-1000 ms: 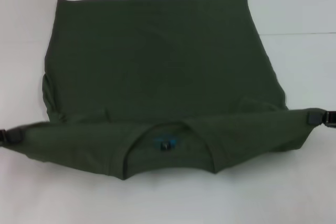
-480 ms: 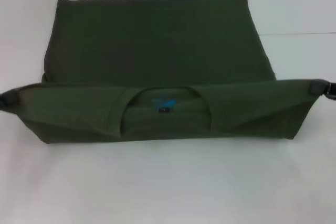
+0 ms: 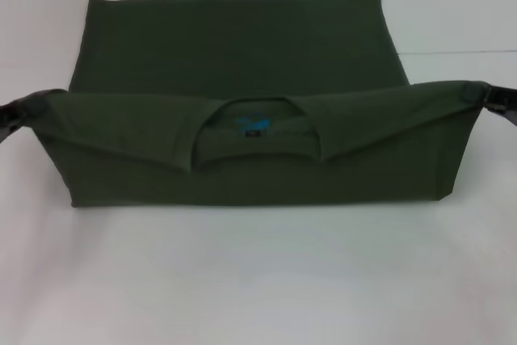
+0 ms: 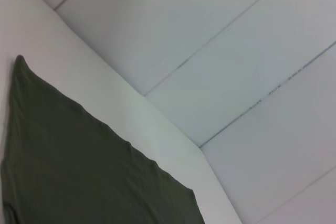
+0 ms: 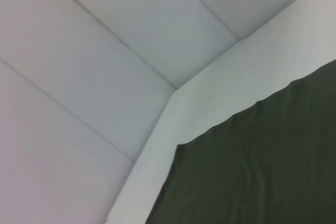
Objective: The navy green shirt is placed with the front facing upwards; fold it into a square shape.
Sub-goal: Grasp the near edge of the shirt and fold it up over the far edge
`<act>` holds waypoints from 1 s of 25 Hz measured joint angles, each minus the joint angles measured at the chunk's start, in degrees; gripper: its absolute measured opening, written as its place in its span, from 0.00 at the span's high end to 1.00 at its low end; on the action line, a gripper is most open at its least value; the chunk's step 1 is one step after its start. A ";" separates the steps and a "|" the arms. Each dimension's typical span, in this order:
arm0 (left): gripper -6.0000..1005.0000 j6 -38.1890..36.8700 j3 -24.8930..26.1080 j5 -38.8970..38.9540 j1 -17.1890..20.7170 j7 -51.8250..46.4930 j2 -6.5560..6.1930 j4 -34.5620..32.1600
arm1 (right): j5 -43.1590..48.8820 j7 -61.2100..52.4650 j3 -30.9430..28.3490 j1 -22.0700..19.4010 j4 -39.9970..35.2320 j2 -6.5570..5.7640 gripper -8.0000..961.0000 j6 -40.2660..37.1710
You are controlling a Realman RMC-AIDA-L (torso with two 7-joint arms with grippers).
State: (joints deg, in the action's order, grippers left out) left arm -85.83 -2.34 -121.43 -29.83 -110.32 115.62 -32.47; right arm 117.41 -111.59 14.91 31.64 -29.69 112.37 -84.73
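Note:
The navy green shirt [image 3: 242, 46] lies spread on the white table [image 3: 258, 280]. Its collar end is raised in a taut band across the near half, with the round neck and blue print [image 3: 254, 124] facing me. My left gripper [image 3: 34, 104] is shut on the left corner of that band. At the opposite corner my right gripper [image 3: 478, 91] is shut on the cloth. The near part of the shirt hangs down from the band as a fold. Both wrist views show flat shirt cloth [image 4: 79, 171] [image 5: 262, 166], not the fingers.
The white table stretches bare in front of the fold and to both sides. Wrist views show the table's edge [image 4: 173, 129] and pale panelled walls [image 5: 79, 51] beyond it.
Both grippers have risen and moved away from me, carrying the collar end over the shirt's body. The fold line near me has straightened.

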 joint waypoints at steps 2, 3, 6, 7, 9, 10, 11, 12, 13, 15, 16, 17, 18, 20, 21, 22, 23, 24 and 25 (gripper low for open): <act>0.96 2.21 -0.01 0.20 -0.77 1.18 0.72 0.44 | -0.72 0.56 -0.01 0.37 0.06 0.59 0.95 1.86; 0.96 3.14 -0.02 0.26 -1.16 1.78 1.05 0.56 | -1.09 0.87 0.01 0.51 0.04 0.90 0.95 2.62; 0.96 6.31 -0.03 0.60 -2.64 3.72 2.29 0.82 | -2.18 1.64 0.08 0.99 -0.18 1.79 0.95 5.70; 0.96 6.92 -0.04 0.80 -2.94 4.18 2.49 0.95 | -2.43 1.77 0.08 1.13 -0.17 1.96 0.95 6.41; 0.96 8.82 -0.04 1.76 -3.72 5.67 2.96 1.64 | -3.37 2.07 0.09 1.37 -0.01 2.36 0.95 8.22; 0.96 9.40 -0.04 2.08 -3.95 6.12 3.06 1.92 | -3.85 2.21 0.10 1.42 0.01 2.55 0.95 8.93; 0.96 10.47 -0.08 2.70 -4.44 6.98 3.14 2.68 | -4.29 2.29 0.10 1.49 0.01 2.72 0.95 9.55; 0.96 11.09 -0.10 2.95 -4.84 7.56 3.19 3.23 | -4.61 2.39 0.11 1.55 0.02 2.85 0.95 10.13; 0.96 11.88 -0.15 3.14 -5.33 8.25 3.24 3.83 | -4.75 2.43 0.12 1.66 0.02 3.00 0.95 10.58; 0.96 13.55 -0.21 3.16 -6.18 9.51 3.50 4.73 | -4.93 2.46 0.12 1.91 0.04 3.27 0.95 11.84; 0.96 14.21 -0.21 3.16 -6.54 9.97 3.64 4.94 | -4.97 2.48 0.11 2.01 0.08 3.41 0.95 12.49; 0.96 15.26 -0.22 3.18 -7.04 10.71 3.99 5.19 | -5.02 2.51 0.08 2.08 0.11 3.53 0.95 13.02; 0.96 16.07 -0.22 3.19 -7.39 11.16 4.22 5.30 | -5.10 2.61 0.01 2.13 0.12 3.70 0.95 13.51; 0.96 17.29 -0.22 3.24 -8.01 11.76 4.60 5.52 | -5.47 2.97 0.02 2.23 0.13 4.01 0.95 14.68; 0.96 17.76 -0.22 3.26 -8.24 11.95 4.71 5.62 | -5.72 3.13 0.12 2.26 0.14 4.11 0.95 15.26; 0.96 18.76 -0.20 3.27 -8.65 12.37 4.96 5.81 | -6.02 3.31 0.25 2.31 0.15 4.22 0.95 16.01; 0.96 19.18 -0.19 3.29 -8.79 12.52 5.07 5.86 | -6.19 3.36 0.31 2.34 0.15 4.34 0.95 16.62; 0.96 20.10 -0.17 3.40 -9.00 12.79 5.31 5.92 | -6.38 3.41 0.36 2.37 0.16 4.45 0.95 17.26; 0.96 20.56 -0.17 3.54 -9.05 12.96 5.42 5.93 | -6.58 3.46 0.40 2.41 0.16 4.58 0.95 17.82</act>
State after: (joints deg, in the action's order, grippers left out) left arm -65.28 -2.50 -117.89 -38.87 -97.36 121.04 -26.54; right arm 110.82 -108.12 15.31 34.05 -29.53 116.95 -66.91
